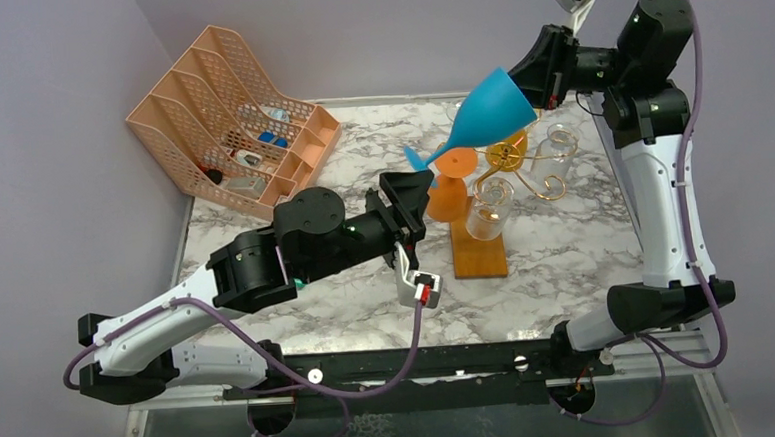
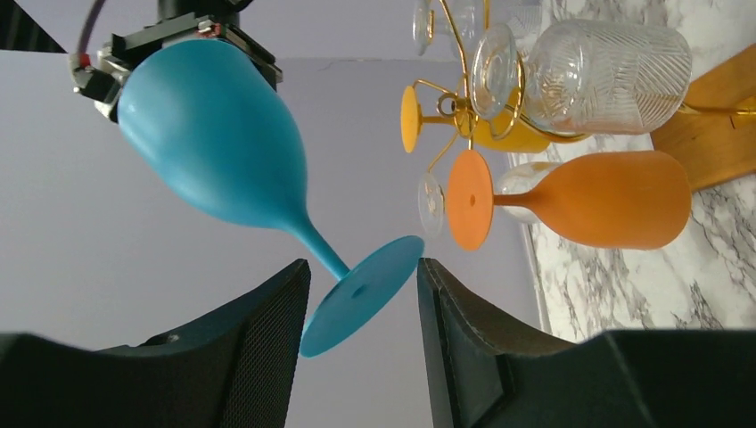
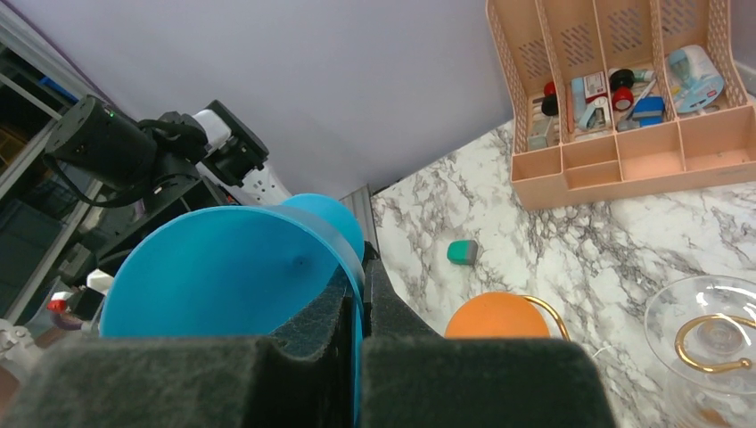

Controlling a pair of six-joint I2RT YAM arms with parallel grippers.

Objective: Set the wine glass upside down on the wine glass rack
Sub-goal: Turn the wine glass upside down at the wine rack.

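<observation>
left hand (image 2: 364, 267) straddling wine glass (image 2: 214, 134) foot, grip unclear, right hand (image 3: 357, 299) clamped on its rim

I see white grey-veined marble table (image 1: 556, 270), purple walls at far and left edges. Peach mesh file organiser (image 1: 197, 98) sits in far left corner, angled, small items in compartments. Wine glass rack (image 1: 479, 259) stands right of centre on flat orange-brown wooden base. Small teal block (image 3: 462, 252) lies on bare marble, apart from organiser. Black rail (image 1: 421, 362) along near edge.
</observation>
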